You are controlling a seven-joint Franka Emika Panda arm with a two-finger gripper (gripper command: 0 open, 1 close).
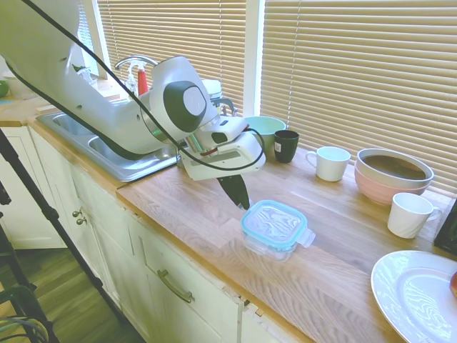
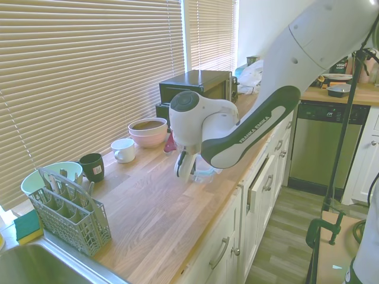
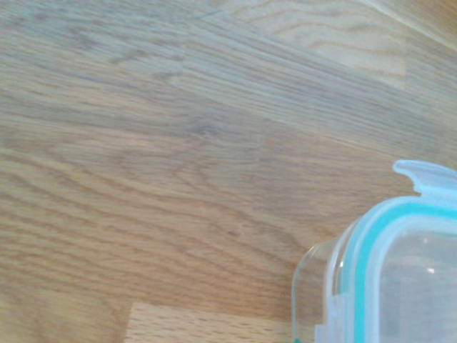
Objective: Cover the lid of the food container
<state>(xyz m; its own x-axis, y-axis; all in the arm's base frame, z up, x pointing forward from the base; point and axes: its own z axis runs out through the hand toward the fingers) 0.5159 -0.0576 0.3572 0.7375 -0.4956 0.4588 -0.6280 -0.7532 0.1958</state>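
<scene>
Resting on food container point(image 1: 271, 243), lid point(image 1: 273, 223), arm hiding both in second exterior view

desk point(image 1: 335, 236): we see wood planks | on it: food container point(image 1: 271, 241) with lid point(image 1: 275, 223) on top, black mug point(image 1: 286, 145), two white cups point(image 1: 331, 163) point(image 1: 409, 214), pink bowl point(image 1: 392, 177), white plate point(image 1: 414, 296), cutlery basket point(image 2: 70, 208)
</scene>
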